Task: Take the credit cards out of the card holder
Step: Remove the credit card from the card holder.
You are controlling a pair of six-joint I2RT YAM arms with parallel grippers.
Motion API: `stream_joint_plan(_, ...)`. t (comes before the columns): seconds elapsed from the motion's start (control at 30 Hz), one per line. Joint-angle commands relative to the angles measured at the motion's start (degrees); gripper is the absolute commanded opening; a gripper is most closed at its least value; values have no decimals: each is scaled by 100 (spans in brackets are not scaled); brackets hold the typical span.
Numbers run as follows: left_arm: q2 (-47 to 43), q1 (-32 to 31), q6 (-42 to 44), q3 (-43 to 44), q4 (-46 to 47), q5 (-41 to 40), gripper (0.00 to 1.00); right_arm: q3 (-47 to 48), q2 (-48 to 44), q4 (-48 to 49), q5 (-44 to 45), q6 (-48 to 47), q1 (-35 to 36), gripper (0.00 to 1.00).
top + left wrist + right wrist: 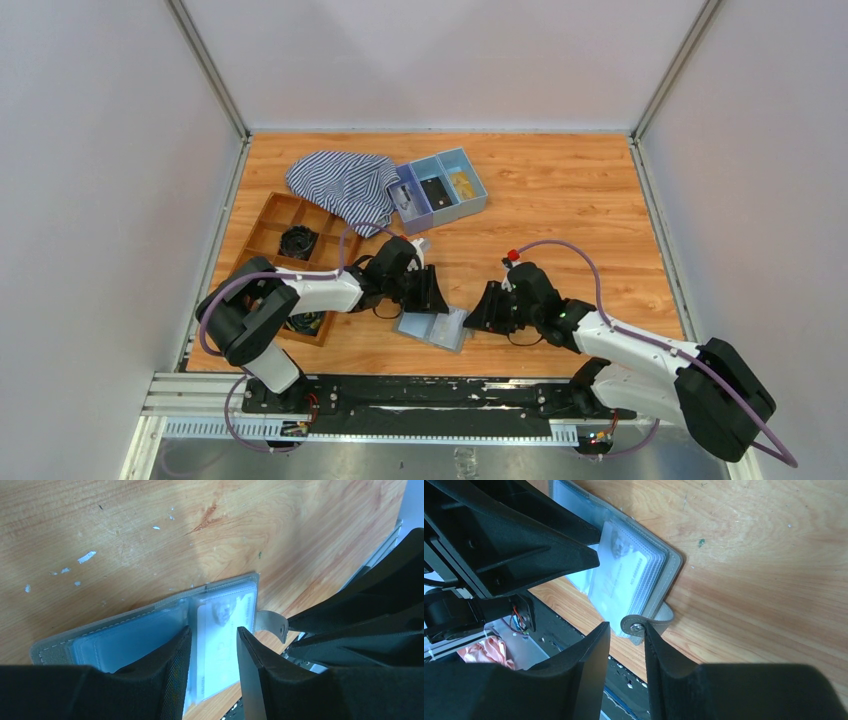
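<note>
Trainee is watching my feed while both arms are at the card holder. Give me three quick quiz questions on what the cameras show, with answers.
1. True or false: the card holder lies open on the table.
2. Which gripper's wrist view shows the holder's snap tab between its fingertips? A) left B) right
3. In the left wrist view, what pale thing shows in the gap of the left gripper?

Key
1. True: both halves lie spread flat.
2. B, the right gripper.
3. A credit card, sitting in a clear pocket of the holder.
</note>
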Motion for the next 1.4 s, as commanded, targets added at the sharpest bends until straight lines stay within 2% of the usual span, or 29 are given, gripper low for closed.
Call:
stream_joint_plan(0.0, -23, -41, 38, -45, 5, -66, 41, -83, -63, 37, -17, 57, -52, 35)
stream_joint_plan(1.1, -18, -40, -5, -53, 15, -160, 35, 124, 424, 142, -155, -94, -56, 34)
stream_joint_plan(1.37, -248, -40, -41, -217, 13, -242, 35, 110, -104, 151, -102, 62, -21, 33)
